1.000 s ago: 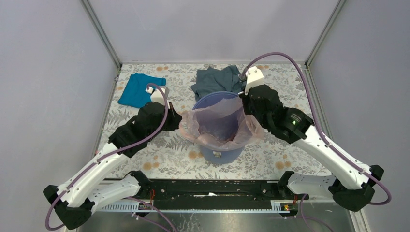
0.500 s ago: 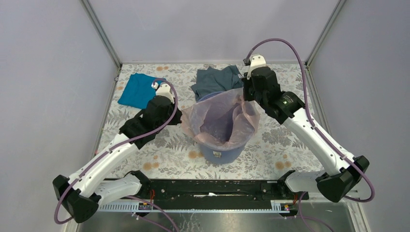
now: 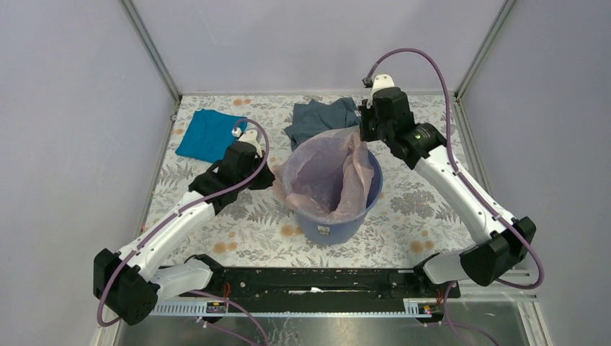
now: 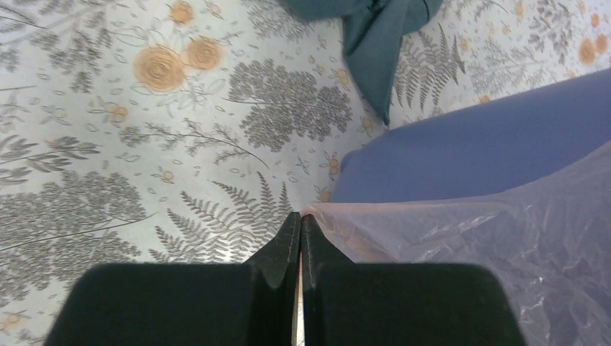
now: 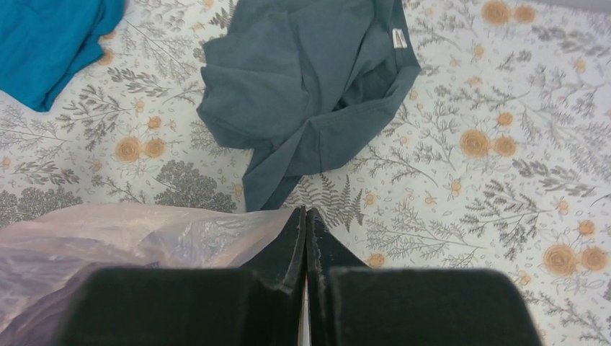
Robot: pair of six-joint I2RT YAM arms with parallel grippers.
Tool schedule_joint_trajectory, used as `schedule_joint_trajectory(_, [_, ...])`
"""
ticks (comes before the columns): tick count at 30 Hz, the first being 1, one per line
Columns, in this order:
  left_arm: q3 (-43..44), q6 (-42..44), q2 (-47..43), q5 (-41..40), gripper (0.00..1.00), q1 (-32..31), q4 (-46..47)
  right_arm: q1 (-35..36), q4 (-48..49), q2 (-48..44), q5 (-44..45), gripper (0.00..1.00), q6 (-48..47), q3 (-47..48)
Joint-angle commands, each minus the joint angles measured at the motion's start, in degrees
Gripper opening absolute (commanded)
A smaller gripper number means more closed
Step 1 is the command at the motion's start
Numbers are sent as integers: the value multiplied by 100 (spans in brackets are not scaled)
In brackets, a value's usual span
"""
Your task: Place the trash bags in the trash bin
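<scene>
The round blue-violet trash bin (image 3: 367, 205) stands mid-table. The pale pink translucent trash bag (image 3: 324, 173) hangs open inside it, its mouth stretched over the left and far rim. My left gripper (image 3: 270, 176) is shut on the bag's left edge (image 4: 375, 223), just left of the bin (image 4: 475, 155). My right gripper (image 3: 364, 132) is shut on the bag's far right edge (image 5: 144, 231), raised above the bin's back rim. The bin's right rim is bare.
A grey-blue cloth garment (image 3: 320, 119) lies right behind the bin, also in the right wrist view (image 5: 310, 86). A teal cloth (image 3: 205, 133) lies at the back left. Grey walls and metal frame posts enclose the floral table (image 3: 418, 209).
My right gripper has moved back and slightly down with the bag's edge. My left gripper has moved mainly down. The bag mouth is pulled toward the far left; the bin's right rim is uncovered.
</scene>
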Motion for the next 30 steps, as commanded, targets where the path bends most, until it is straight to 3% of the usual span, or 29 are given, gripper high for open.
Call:
schedule_joint_trajectory(1, [-59,-81,124,683,0,53,408,-296,-65,190,-297,0,341,237])
schedule_joint_trajectory(10, [-94,-161,154,1308,0,61,506,-679,-384,99,-517,0,426,-173])
schedule_joint_trajectory(17, [-873,-701,61,2264,0,61,1186,-677,-1039,-559,-273,15,280,-339])
schedule_joint_trajectory(19, [-1067,-819,60,2441,0,66,1346,-677,-1361,-722,-216,25,254,-173])
schedule_joint_trajectory(20, [-1129,-867,53,2469,0,62,1380,-677,-1504,-814,-233,34,264,-90])
schedule_joint_trajectory(22, [-1199,-916,15,2520,0,61,1438,-682,-1776,-1007,-388,60,343,102])
schedule_joint_trajectory(23, [-1207,-928,-16,2562,0,61,1456,-678,-1932,-1111,-574,78,388,200])
schedule_joint_trajectory(25, [-1194,-940,-95,2624,0,61,1485,-677,-2204,-1305,-1019,94,508,402])
schedule_joint_trajectory(26, [-1175,-938,-143,2651,0,62,1487,-677,-2291,-1408,-1282,99,560,476])
schedule_joint_trajectory(30, [-1147,-883,-250,2746,0,62,1478,-682,-2117,-1740,-2628,100,904,554])
